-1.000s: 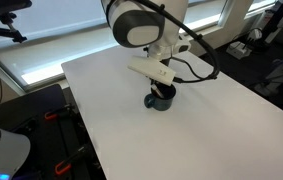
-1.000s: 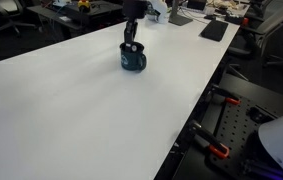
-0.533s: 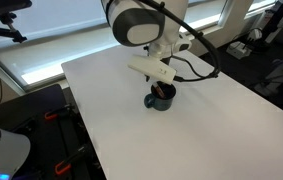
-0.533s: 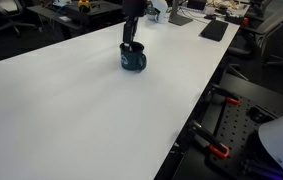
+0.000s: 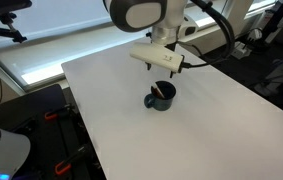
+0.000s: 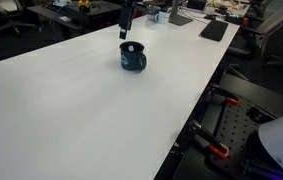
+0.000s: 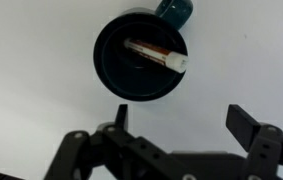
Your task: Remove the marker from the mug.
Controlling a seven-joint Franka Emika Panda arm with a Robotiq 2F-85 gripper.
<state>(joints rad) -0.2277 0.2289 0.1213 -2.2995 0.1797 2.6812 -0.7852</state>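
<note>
The dark blue-grey mug (image 5: 160,98) stands upright on the white table (image 5: 211,130), and it also shows in an exterior view (image 6: 132,59). In the wrist view the mug (image 7: 109,62) is seen from straight above, handle (image 7: 176,10) at the top. The marker (image 7: 156,53) lies slanted inside the mug, its white tip toward the right rim. My gripper (image 7: 183,118) hangs open above the mug, with nothing between its fingers (image 7: 247,120). In both exterior views the gripper (image 5: 167,72) (image 6: 126,28) is clear of the mug's rim.
The white table (image 6: 71,110) stretches wide around the mug. A dark flat device (image 6: 213,30) lies at its far end. Black clamps with orange grips (image 6: 217,151) sit below the table's edge. Desks and chairs stand beyond.
The gripper was down in the mug and shut. It has opened and risen straight up. The marker stays in the mug, and the mug has not moved.
</note>
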